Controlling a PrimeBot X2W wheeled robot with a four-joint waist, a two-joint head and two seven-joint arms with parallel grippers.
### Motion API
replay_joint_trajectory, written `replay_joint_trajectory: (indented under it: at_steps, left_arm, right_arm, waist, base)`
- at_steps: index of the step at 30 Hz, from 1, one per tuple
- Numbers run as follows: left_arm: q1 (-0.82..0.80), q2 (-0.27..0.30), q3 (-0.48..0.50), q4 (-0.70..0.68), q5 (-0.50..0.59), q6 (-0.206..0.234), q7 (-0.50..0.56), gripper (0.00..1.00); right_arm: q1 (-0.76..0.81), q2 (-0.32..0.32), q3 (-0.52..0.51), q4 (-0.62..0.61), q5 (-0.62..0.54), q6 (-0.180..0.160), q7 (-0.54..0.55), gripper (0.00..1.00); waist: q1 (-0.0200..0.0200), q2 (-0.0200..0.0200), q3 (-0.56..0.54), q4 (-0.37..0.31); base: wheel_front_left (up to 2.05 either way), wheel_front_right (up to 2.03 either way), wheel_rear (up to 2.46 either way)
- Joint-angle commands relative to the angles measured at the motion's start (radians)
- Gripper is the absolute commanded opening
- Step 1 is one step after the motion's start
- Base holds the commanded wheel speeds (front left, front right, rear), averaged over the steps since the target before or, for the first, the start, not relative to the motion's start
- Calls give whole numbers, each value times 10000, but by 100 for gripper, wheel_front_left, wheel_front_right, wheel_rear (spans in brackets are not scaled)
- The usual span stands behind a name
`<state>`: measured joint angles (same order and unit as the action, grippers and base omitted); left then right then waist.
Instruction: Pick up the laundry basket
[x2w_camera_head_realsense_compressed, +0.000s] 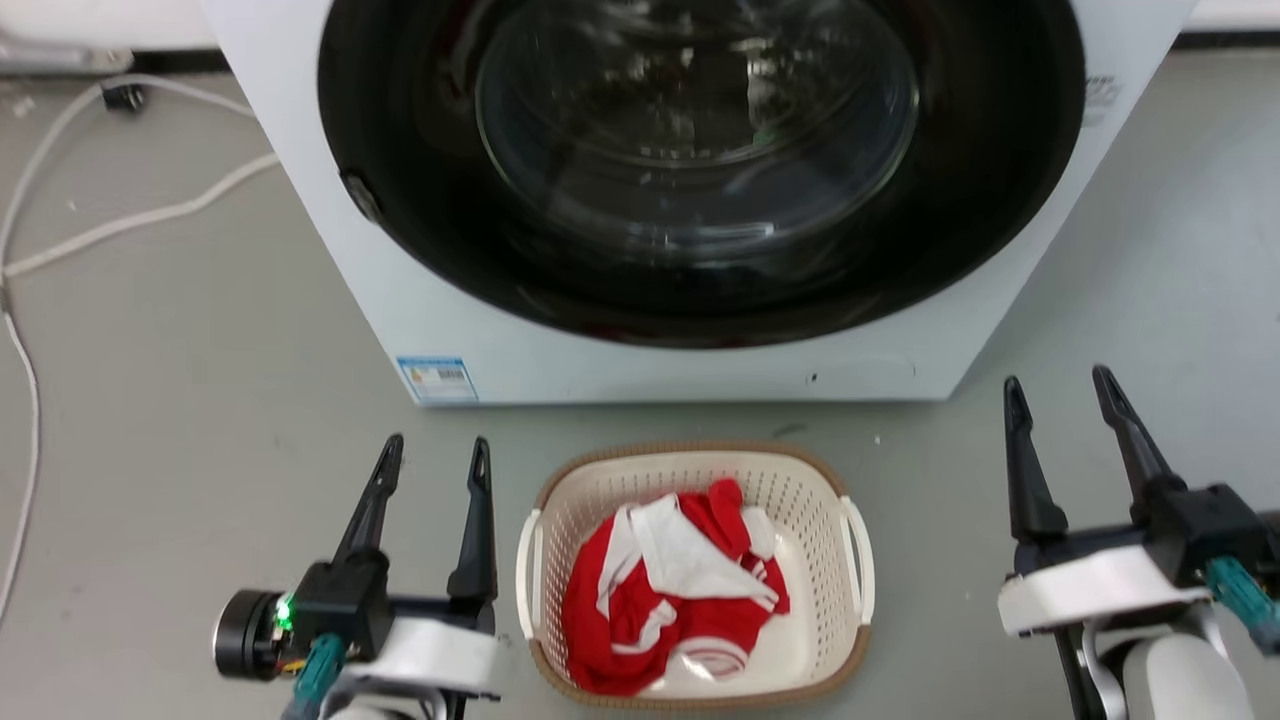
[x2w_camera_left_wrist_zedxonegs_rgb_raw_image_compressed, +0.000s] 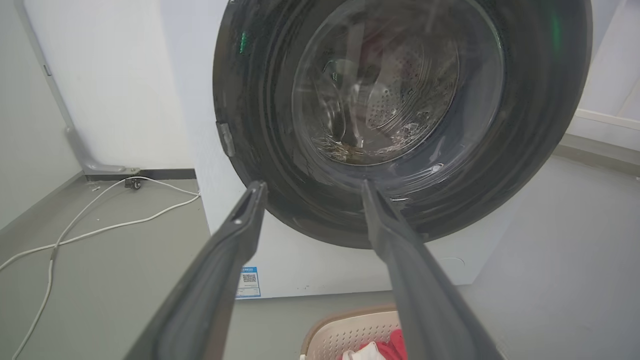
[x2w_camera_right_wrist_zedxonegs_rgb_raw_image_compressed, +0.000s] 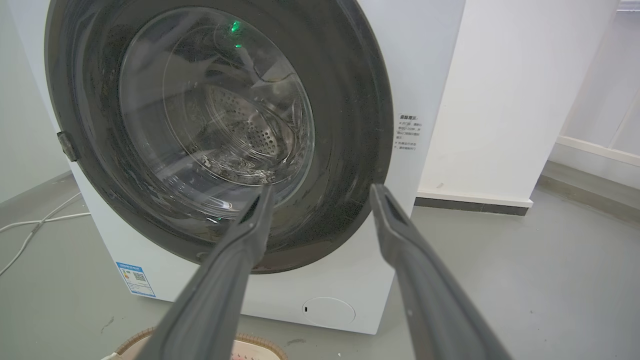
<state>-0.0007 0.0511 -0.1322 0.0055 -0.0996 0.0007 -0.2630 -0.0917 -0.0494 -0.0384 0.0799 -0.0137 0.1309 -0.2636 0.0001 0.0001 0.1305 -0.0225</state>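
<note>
Two grippers: both with fingers spread wide, touching nothing.
Laundry basket (x2w_camera_head_realsense_compressed: 600, 500): on the grey floor (x2w_camera_head_realsense_compressed: 200, 400), just in front of the washing machine (x2w_camera_head_realsense_compressed: 650, 365), between the grippers.
Left gripper (x2w_camera_head_realsense_compressed: 437, 443): just beside the basket's left handle, fingers pointing at the machine.
Right gripper (x2w_camera_head_realsense_compressed: 1057, 380): well apart from the basket's right side.
Inside basket: crumpled red-and-white garment (x2w_camera_head_realsense_compressed: 680, 590).
Machine door (x2w_camera_head_realsense_compressed: 700, 170): shut, dark glass.
Cables (x2w_camera_head_realsense_compressed: 130, 215): white, loose on the floor, left.

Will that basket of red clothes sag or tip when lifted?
Probably stays stiff: the laundry basket looks like moulded plastic. Likely light, holding only a red and white garment. It may tilt if lifted by one handle.
</note>
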Motion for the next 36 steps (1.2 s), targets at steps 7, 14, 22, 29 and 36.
replay_joint_trajectory:
  at_steps: [7, 14, 22, 29, 36]
  left_arm:
    - [-1818, -7, 107, 1314, 1, -141, -28, 100]
    - [-3349, 0, 219, 3067, 244, -505, -26, 100]
    - [-5043, 44, 276, 5792, 262, -793, -28, 100]
    - [-6058, 137, 171, 7369, 315, -956, -28, 100]
    - [-6939, 203, -92, 8856, 251, -1142, -26, 100]
  right_arm:
    - [-1766, -16, -149, 1332, -242, -3, 40, 100]
    - [-3242, -13, -170, 3140, -107, -3, 385, 100]
    - [-4692, -11, -93, 5322, -60, -3, 736, 100]
    - [-5589, -18, -59, 6862, -211, -4, 847, 100]
    - [-6496, -11, -203, 8327, -293, -3, 1045, 100]
  waist:
    - [-1, -1, 2746, 33]
    - [-1, -1, 4284, 168]
    - [-1, -1, 5416, 277]
    - [-1, -1, 5934, 289]
    - [-1, -1, 6416, 335]
  base:
    - [0, 0, 0]
    - [0, 0, 0]
    - [0, 0, 0]
    - [0, 0, 0]
    - [0, 0, 0]
